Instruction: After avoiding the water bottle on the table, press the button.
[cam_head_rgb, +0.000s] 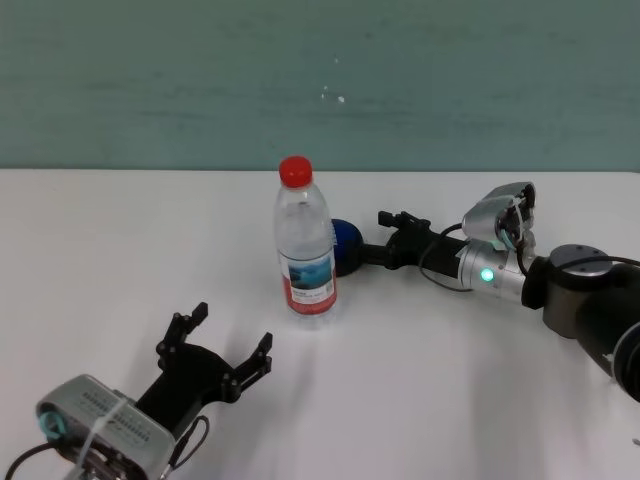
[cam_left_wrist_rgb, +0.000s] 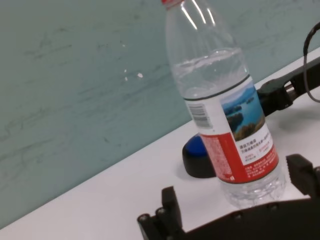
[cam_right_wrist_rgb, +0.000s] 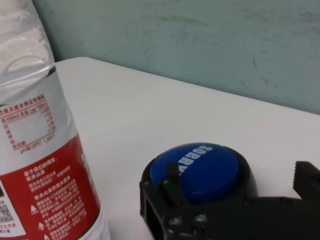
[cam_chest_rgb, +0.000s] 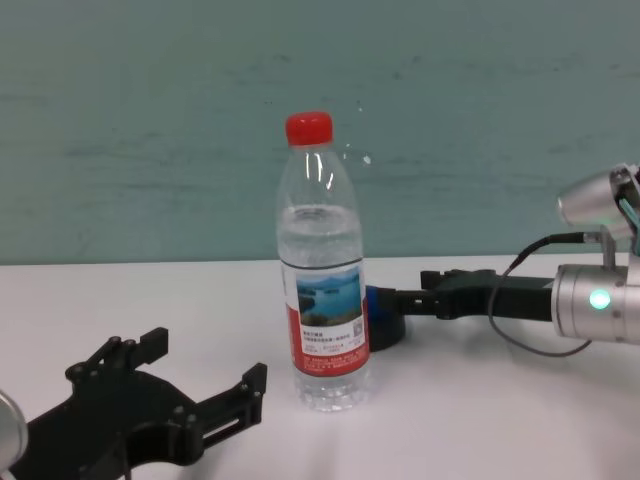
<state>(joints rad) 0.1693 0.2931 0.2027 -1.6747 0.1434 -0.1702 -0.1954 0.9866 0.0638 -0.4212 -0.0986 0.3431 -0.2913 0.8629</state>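
The water bottle (cam_head_rgb: 305, 240), clear with a red cap and red-and-white label, stands upright mid-table (cam_head_rgb: 100, 250). Just behind it to the right sits the blue-topped button (cam_head_rgb: 348, 246) on its black base, partly hidden by the bottle. My right gripper (cam_head_rgb: 375, 238) reaches in from the right and is open, one finger off to the side and the other reaching the button (cam_right_wrist_rgb: 200, 170) close above its near side. In the right wrist view the bottle (cam_right_wrist_rgb: 40, 150) stands apart from that gripper. My left gripper (cam_head_rgb: 230, 335) rests open at the front left, short of the bottle (cam_left_wrist_rgb: 225, 115).
A teal wall runs along the table's far edge. The white surface spreads wide to the left and front of the bottle (cam_chest_rgb: 325, 270). A cable loops along the right forearm (cam_chest_rgb: 590, 300).
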